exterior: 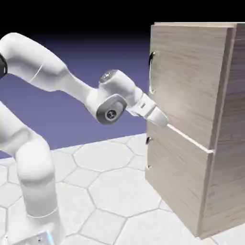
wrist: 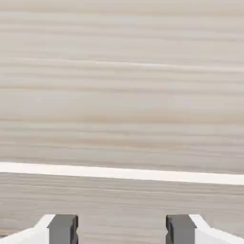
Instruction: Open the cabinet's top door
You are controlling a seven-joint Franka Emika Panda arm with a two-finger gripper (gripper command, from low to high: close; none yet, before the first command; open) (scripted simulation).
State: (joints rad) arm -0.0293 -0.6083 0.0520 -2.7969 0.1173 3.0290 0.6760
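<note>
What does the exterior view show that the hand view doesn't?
Only the exterior view shows the robot arm, both curved handles (upper, lower) and the pale tiled floor.

Only the hand view shows the claw's two grey fingertips, standing well apart with nothing between them.

Both show the cabinet's wood grain and the white line across it.

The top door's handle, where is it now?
The dark curved bar handle is in the exterior view, on the upper part of the top door, near its left edge, above the lower door's small handle.
</note>
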